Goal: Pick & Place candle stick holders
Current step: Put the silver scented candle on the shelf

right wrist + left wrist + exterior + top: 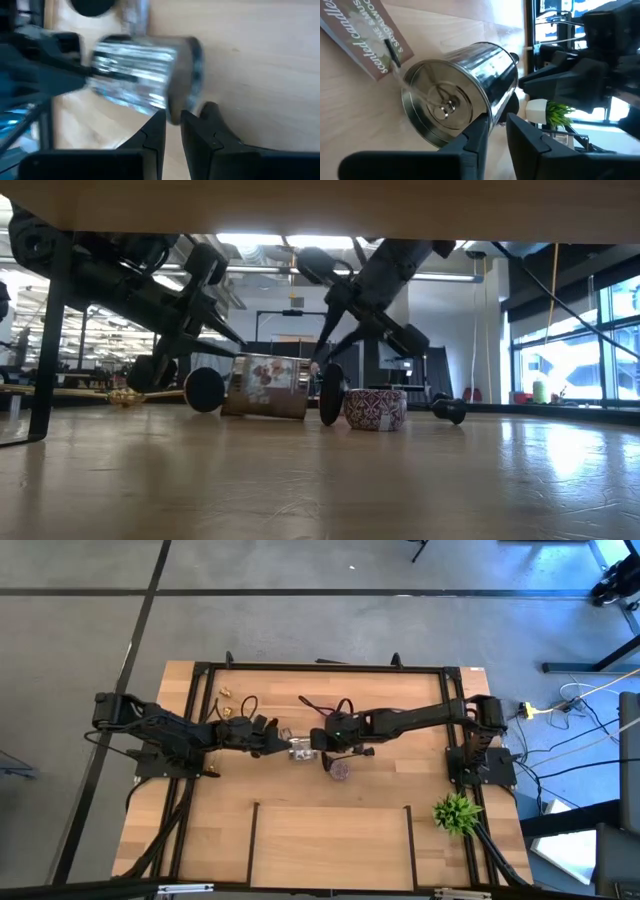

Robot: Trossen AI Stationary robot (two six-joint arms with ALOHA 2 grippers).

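The left gripper (278, 739) is open at the rim of a shiny silver round tin holder (299, 750), lying sideways mid-table. The right gripper (318, 747) is open at its other rim. A pink glittery holder (341, 770) sits just beside.

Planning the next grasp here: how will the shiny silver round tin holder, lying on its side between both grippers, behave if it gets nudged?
The shiny silver round tin holder lies on its curved wall, so it will probably roll. Its polished metal looks slippery. It looks hollow, so likely light. The left gripper and right gripper are each open at its rim, which may steady it.
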